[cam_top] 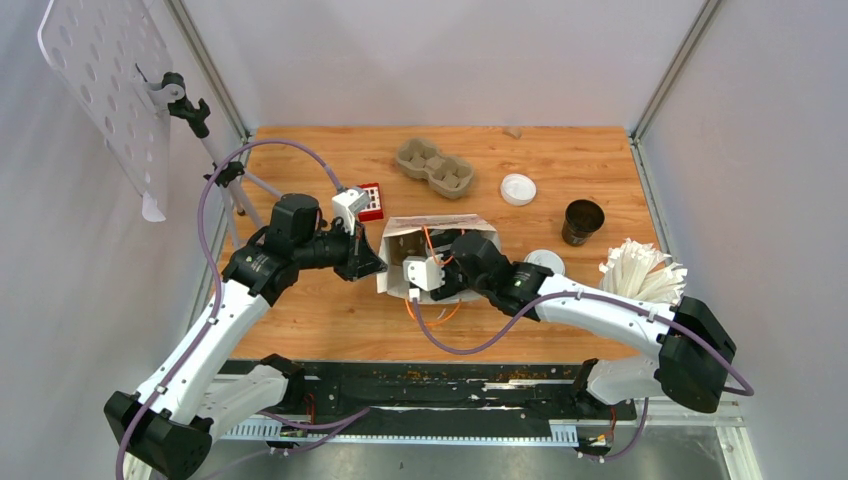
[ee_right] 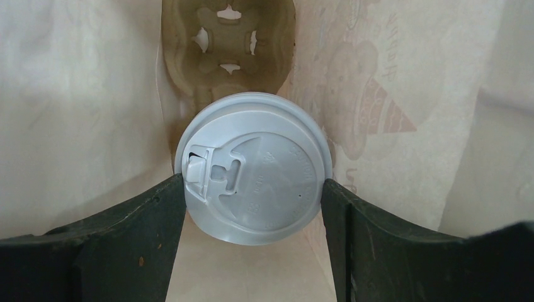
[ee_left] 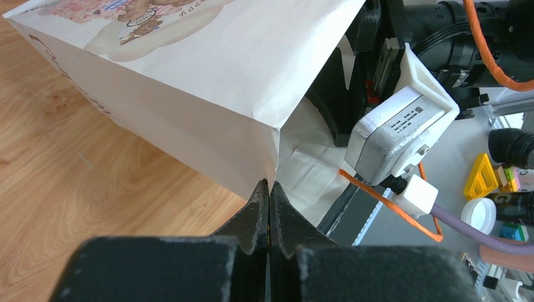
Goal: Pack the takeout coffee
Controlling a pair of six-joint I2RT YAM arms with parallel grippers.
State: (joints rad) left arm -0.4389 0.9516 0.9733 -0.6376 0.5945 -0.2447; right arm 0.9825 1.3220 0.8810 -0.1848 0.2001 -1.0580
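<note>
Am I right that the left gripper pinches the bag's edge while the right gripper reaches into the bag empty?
Not empty: the right wrist view shows the right gripper clamped on a lidded cup inside the bag. The left gripper does pinch the bag's edge.

A robot lab booth: plain white walls (cam_top: 450, 60) and metal posts (cam_top: 668, 70) enclose a wooden table (cam_top: 330, 320) with two robot arms (cam_top: 215, 330).

Table (cam_top: 560, 160): wood, visible grain, satin finish. Bag (ee_left: 208, 94): thin white paper, matt, creased. Takeout coffee (ee_right: 252, 182): lid of smooth white plastic, faint sheen. Cup tray (ee_right: 230, 44): moulded pulp, rough, matt. Right tool (ee_right: 253, 192): black plastic, matt, slightly grainy.
</note>
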